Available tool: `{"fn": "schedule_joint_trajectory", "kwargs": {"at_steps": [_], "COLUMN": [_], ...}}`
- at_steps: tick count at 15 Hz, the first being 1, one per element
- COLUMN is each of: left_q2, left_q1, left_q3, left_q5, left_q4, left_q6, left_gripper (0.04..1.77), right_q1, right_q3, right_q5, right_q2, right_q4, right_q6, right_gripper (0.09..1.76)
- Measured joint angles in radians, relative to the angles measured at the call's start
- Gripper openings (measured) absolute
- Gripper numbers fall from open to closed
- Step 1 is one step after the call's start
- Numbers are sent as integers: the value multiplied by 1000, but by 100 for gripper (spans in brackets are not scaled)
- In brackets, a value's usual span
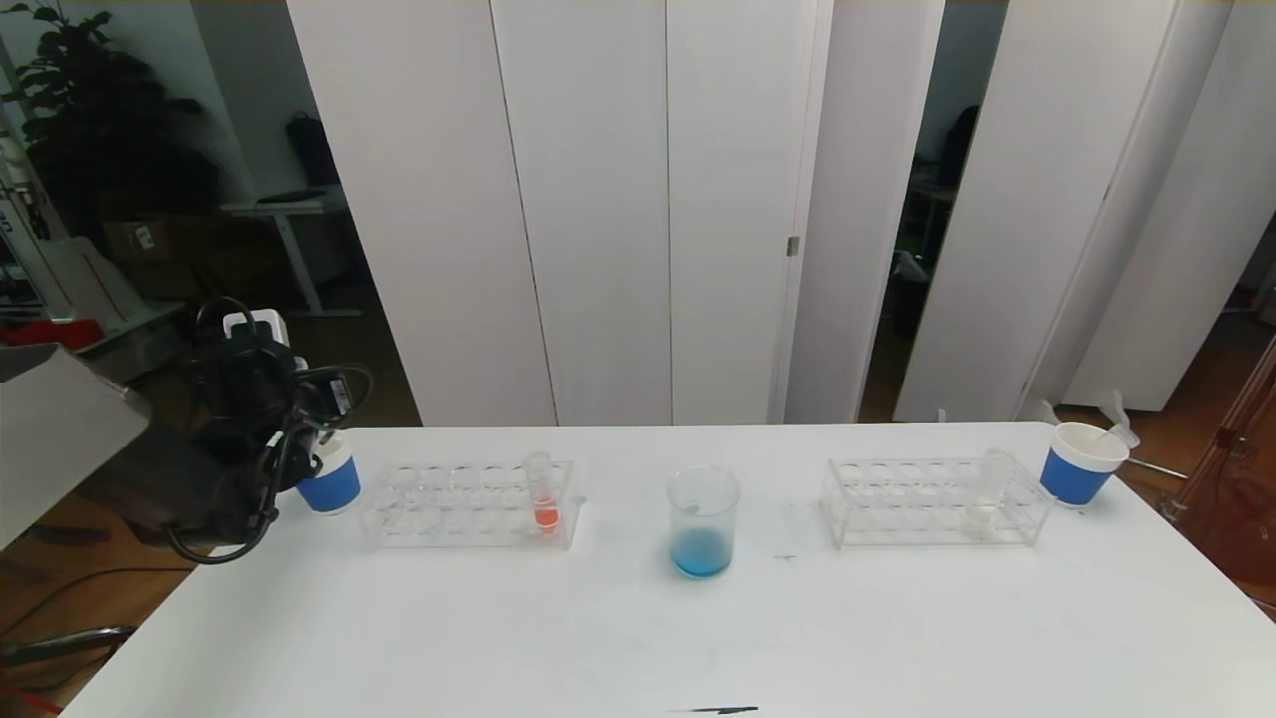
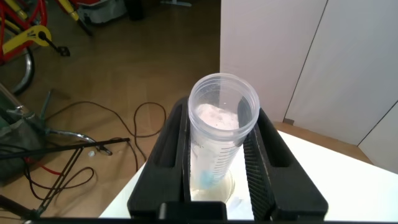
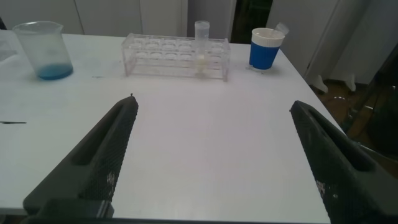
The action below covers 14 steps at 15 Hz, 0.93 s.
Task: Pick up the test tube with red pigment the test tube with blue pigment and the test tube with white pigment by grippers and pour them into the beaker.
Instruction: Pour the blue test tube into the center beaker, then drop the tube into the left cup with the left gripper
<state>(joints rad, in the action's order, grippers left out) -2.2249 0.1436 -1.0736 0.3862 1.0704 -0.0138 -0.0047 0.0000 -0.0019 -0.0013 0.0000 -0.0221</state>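
Observation:
My left gripper (image 1: 291,439) (image 2: 221,115) is at the table's far left edge, shut on the test tube with blue pigment (image 2: 217,143). The tube stands upright, holds only a trace of blue at its lower end, and hangs over the left paper cup (image 1: 331,487). The beaker (image 1: 704,524) (image 3: 43,50) stands mid-table with blue liquid in its bottom. The red-pigment tube (image 1: 543,496) stands in the left rack (image 1: 449,509). The white-pigment tube (image 1: 987,496) (image 3: 202,46) stands in the right rack (image 1: 917,499). My right gripper (image 3: 212,102) is open and empty over bare table, out of the head view.
A second blue-and-white paper cup (image 1: 1082,466) (image 3: 265,48) stands beyond the right rack (image 3: 168,53) near the table's right edge. A thin dark mark (image 1: 723,710) lies at the front edge. The floor with cables lies past the table's left edge.

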Motion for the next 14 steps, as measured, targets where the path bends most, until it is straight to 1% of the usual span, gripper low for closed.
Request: {"fn": "schedule_joint_trajectory", "kwargs": {"at_steps": [5, 9, 10, 11, 12, 13, 14], "left_q2": [-86, -110, -112, -113, -113, -111, -108], "left_q1": [24, 26, 26, 25, 25, 25, 26], "left_q3": [-14, -6, -3, -1, 1, 2, 3], "left_q5": [-5, -7, -7, -7, -7, -8, -8], "left_q4": [9, 9, 9, 8, 7, 3, -3], "left_q6": [3, 7, 7, 7, 7, 6, 5], "left_gripper": [58, 58, 68, 94, 131, 159, 174], "right_q1": [0, 0, 0, 0, 0, 0, 0], "right_q3": [0, 0, 0, 0, 0, 0, 0], "right_q5": [0, 0, 0, 0, 0, 0, 0], "right_q2": [0, 0, 0, 0, 0, 0, 0], "right_q4": [0, 0, 0, 0, 0, 0, 0], "right_q6": [0, 0, 0, 0, 0, 0, 0], "right_gripper": [175, 175, 175, 175, 175, 175, 175]}}
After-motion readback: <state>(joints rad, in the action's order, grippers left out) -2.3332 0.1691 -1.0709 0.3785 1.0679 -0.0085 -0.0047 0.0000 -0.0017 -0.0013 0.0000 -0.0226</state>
